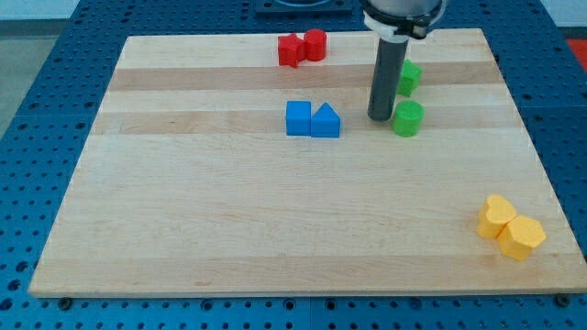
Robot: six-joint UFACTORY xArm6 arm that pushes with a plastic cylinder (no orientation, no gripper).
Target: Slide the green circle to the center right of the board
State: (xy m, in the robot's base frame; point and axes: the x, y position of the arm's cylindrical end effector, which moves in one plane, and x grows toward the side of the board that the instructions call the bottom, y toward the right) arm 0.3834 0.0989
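The green circle stands on the wooden board at the upper right. My tip rests on the board just left of the green circle, very close to it or touching it. A second green block, shape unclear, sits above the circle and is partly hidden behind the rod.
A blue cube and a blue triangle touch each other left of my tip. Two red blocks sit at the view's top edge. Two yellow blocks lie at the lower right corner.
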